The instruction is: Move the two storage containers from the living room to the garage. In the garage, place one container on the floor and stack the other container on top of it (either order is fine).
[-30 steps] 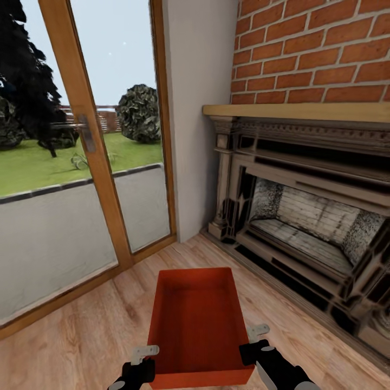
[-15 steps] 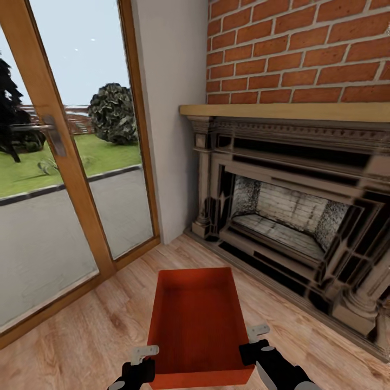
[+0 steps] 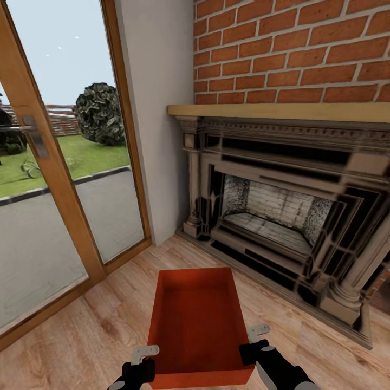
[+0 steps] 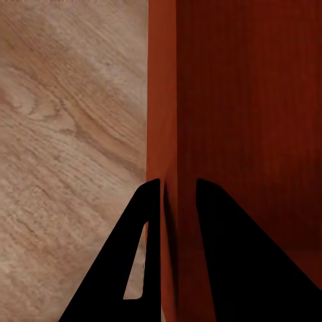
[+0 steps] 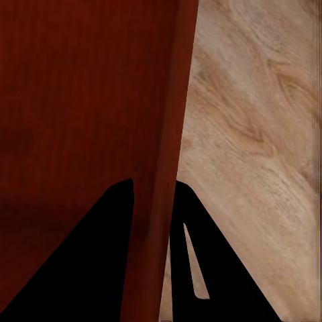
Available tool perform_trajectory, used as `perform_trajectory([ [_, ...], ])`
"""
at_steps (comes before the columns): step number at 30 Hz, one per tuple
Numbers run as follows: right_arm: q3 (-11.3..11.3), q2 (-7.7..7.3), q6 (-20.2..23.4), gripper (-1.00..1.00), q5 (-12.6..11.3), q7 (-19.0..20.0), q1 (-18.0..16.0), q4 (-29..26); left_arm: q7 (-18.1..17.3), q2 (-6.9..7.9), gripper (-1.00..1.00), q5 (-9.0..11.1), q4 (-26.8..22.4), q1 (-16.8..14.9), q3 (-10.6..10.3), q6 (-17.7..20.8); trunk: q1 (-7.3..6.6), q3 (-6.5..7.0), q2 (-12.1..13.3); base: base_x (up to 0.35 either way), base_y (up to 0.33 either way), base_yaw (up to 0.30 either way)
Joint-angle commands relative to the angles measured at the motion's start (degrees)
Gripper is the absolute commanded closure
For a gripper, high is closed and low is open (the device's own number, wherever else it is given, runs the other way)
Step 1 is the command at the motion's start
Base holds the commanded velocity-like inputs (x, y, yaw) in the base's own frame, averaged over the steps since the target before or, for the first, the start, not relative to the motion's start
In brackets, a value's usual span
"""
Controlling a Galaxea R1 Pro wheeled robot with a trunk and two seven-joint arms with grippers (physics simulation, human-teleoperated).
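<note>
An orange-red storage container [image 3: 197, 325] hangs in front of me above the light wood plank floor of the living room, open top up and empty. My left gripper [image 3: 145, 362] is shut on its left wall near the close corner; the left wrist view shows the wall [image 4: 164, 121] pinched between the two black fingers [image 4: 144, 235]. On the opposite side, my right gripper [image 3: 254, 338] is shut on the right wall [image 5: 176, 100], with black fingers [image 5: 188, 228] on either side of it.
A red brick fireplace [image 3: 281, 216] with a wooden mantel [image 3: 281, 111] stands ahead to the right. At the left is a wood-framed glass door [image 3: 49, 179] with a lawn and road outside. A pale wall section [image 3: 154, 119] sits between them.
The whole view has swung to the right: door and fireplace have shifted left in the picture. The container and both grippers keep the same place in view.
</note>
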Motion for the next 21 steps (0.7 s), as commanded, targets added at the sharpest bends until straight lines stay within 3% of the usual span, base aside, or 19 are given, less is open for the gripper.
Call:
perform_trajectory([
  [1,1.67,-0.07,-0.3,1.0,1.69,-0.55,-0.05,-0.23,0.44,0.31,1.0,-0.66,0.25,-0.04,1.4,-0.15,-0.01,-0.05,-0.03,0.0,0.0,-0.27],
  [8,1.71,-0.07,-0.3,1.0,1.69,-0.55,0.0,-0.27,0.44,0.31,1.0,-0.66,0.25,-0.04,1.4,-0.15,-0.01,-0.05,-0.03,0.0,0.0,-0.262],
  [21,1.68,-0.07,-0.3,1.0,1.69,-0.55,-0.01,-0.29,0.44,0.31,1.0,-0.66,0.25,-0.04,1.4,-0.15,-0.01,-0.05,-0.03,0.0,0.0,-0.096],
])
